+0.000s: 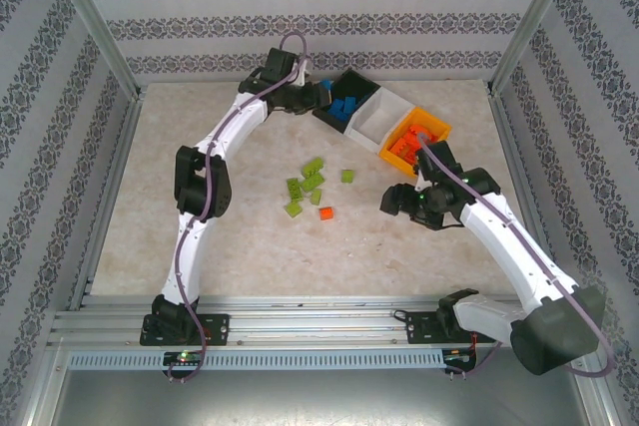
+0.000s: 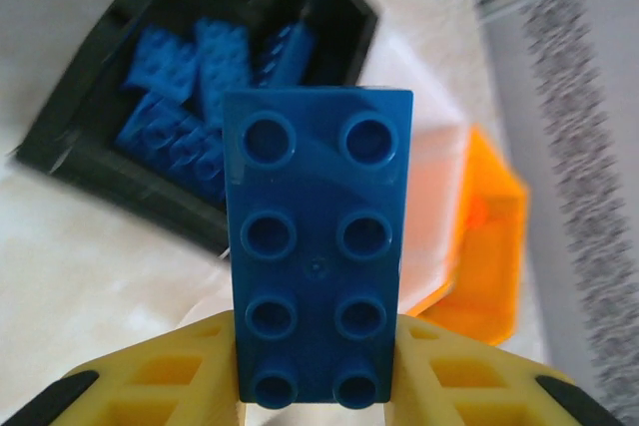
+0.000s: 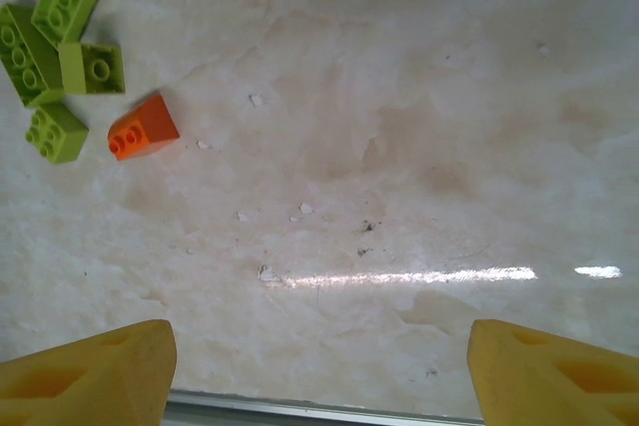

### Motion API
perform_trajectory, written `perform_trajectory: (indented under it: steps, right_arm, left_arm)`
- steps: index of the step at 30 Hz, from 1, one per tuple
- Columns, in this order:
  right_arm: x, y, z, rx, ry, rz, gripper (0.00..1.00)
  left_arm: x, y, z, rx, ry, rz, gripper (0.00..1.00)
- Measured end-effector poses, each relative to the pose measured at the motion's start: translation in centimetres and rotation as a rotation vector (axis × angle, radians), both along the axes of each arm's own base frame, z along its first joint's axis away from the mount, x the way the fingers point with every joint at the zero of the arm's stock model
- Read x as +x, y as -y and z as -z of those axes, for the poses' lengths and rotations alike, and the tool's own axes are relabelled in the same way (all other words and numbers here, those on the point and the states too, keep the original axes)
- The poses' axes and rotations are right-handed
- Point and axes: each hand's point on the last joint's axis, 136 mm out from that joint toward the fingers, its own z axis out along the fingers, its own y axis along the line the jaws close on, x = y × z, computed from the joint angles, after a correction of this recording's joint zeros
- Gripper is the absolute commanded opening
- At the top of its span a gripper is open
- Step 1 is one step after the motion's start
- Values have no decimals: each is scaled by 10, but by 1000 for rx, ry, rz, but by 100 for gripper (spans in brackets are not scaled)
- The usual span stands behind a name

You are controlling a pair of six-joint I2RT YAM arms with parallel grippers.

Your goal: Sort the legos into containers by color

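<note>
My left gripper (image 2: 318, 386) is shut on a dark blue two-by-four lego (image 2: 318, 246), held stud side toward the camera just in front of the black container (image 2: 100, 162), which holds several blue legos (image 2: 190, 117). From above, this gripper (image 1: 321, 97) sits at the black container's (image 1: 364, 79) open side. Beside it stand the white container (image 1: 379, 122) and the orange container (image 1: 439, 127) with orange legos (image 1: 404, 147) inside. My right gripper (image 3: 319, 376) hangs open over bare table, with nothing between its fingers. Several lime green legos (image 1: 305, 187) and one orange lego (image 1: 325, 213) lie mid-table.
In the right wrist view the orange lego (image 3: 143, 128) and green legos (image 3: 60, 7) lie at the upper left, well away from the fingers. A single green lego (image 1: 347, 176) lies apart from the cluster. Metal frame posts and patterned walls enclose the table.
</note>
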Motion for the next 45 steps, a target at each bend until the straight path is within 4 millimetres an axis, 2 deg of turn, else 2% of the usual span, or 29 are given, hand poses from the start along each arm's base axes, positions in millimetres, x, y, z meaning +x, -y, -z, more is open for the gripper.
perform_trajectory:
  steps: [2, 4, 9, 11, 14, 16, 18, 21, 28, 35, 38, 45]
  right_arm:
    - [-1, 6, -1, 2, 8, 22, 78]
    - [-3, 14, -1, 2, 11, 48, 78]
    - [-9, 27, 4, -6, -2, 82, 78]
    - [-11, 31, 6, -8, -9, 90, 78]
    - [-14, 35, 9, -6, -19, 103, 78]
    - [-15, 38, 9, -7, -22, 109, 78]
    - [-15, 39, 9, -8, -20, 108, 78]
    - [-15, 39, 9, -3, -21, 103, 78]
    - [-14, 37, 11, 8, -30, 89, 78]
    - [-13, 33, 12, 30, -23, 89, 78]
    - [-15, 29, 13, 40, -24, 91, 78]
    - [-19, 14, 13, 66, -11, 79, 78]
  left_arm:
    - [14, 10, 0, -87, 3, -16, 36]
    - [27, 20, 8, -170, -13, -33, 36]
    - [47, 32, 46, -281, -98, -79, 38]
    - [52, 34, 57, -306, -126, -96, 42]
    - [57, 37, 64, -334, -146, -113, 55]
    - [58, 37, 61, -347, -151, -119, 67]
    - [60, 38, 53, -356, -136, -117, 72]
    - [61, 38, 46, -364, -119, -114, 73]
    - [61, 38, 46, -356, -109, -106, 74]
    - [49, 37, 46, -293, -106, -59, 75]
    - [39, 34, 32, -258, -90, -32, 75]
    - [6, 22, -18, -159, -11, 41, 76]
